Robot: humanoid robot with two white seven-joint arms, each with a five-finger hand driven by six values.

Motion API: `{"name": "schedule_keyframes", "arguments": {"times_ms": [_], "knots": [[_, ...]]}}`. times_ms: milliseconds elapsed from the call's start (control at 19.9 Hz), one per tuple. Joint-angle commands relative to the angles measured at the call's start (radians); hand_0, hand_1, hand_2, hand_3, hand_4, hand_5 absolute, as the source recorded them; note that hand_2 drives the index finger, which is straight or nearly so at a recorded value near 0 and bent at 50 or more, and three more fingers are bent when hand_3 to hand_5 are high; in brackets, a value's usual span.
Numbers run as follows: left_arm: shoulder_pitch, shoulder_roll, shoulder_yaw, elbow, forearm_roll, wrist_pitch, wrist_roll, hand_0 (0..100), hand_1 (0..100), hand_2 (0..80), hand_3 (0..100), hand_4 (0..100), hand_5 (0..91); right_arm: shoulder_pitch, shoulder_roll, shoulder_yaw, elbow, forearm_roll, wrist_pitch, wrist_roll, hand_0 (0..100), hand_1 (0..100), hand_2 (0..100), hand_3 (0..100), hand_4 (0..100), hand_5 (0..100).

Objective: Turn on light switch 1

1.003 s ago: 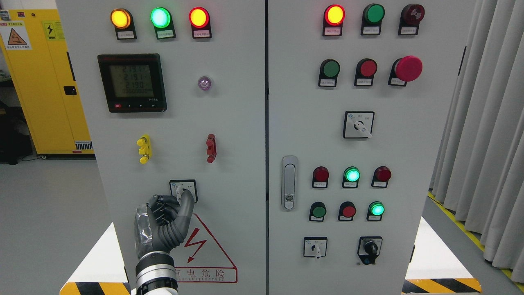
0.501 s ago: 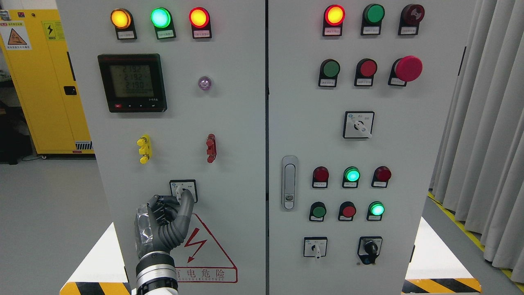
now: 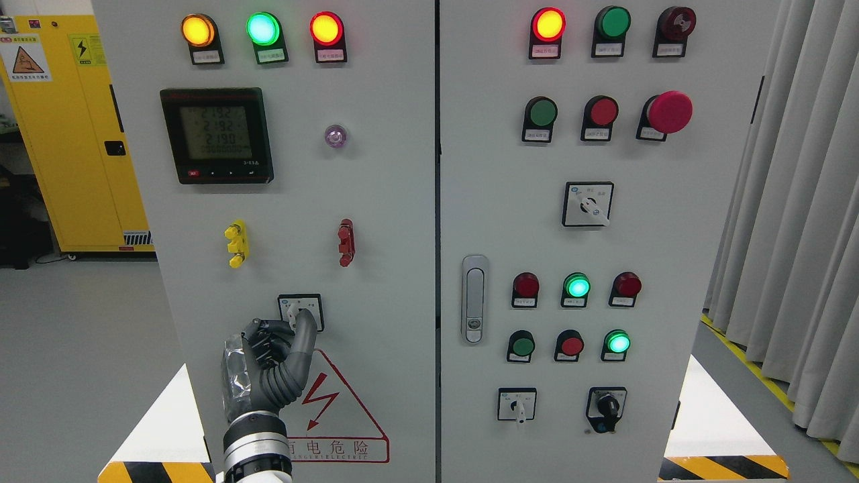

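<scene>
A small rotary switch (image 3: 300, 307) with a white knob on a square black-framed plate sits low on the grey cabinet's left door (image 3: 389, 201). My left hand (image 3: 290, 323) comes up from the bottom edge. Its dark fingers (image 3: 267, 333) are curled on the left of the knob and the thumb (image 3: 305, 330) presses on its right and lower side, so most of the knob is hidden. The knob's position cannot be read. The right hand is out of view.
Above the switch are yellow (image 3: 237, 243) and red (image 3: 345, 242) terminals, a digital meter (image 3: 216, 135) and three lit lamps. The right door carries a handle (image 3: 474, 298), push buttons, lamps and more rotary switches (image 3: 588, 204). A yellow cabinet (image 3: 67, 134) stands at the left, curtains (image 3: 792, 201) at the right.
</scene>
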Motion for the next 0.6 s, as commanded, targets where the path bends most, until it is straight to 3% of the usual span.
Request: {"name": "schedule_keyframes", "arguments": {"times_ms": [0, 551], "knots": [[-0.003, -0.001, -0.001, 0.000, 0.001, -0.003, -0.001, 58, 53, 62.9, 95, 98, 90.7, 0.000, 0.000, 0.000, 0.000, -0.029, 0.001, 0.001, 0, 50, 4, 0, 0, 0], [0.000, 0.001, -0.001, 0.002, 0.003, -0.003, -0.001, 63, 53, 62.7, 95, 97, 90.7, 0.000, 0.000, 0.000, 0.000, -0.029, 0.001, -0.001, 0, 50, 4, 0, 0, 0]]}}
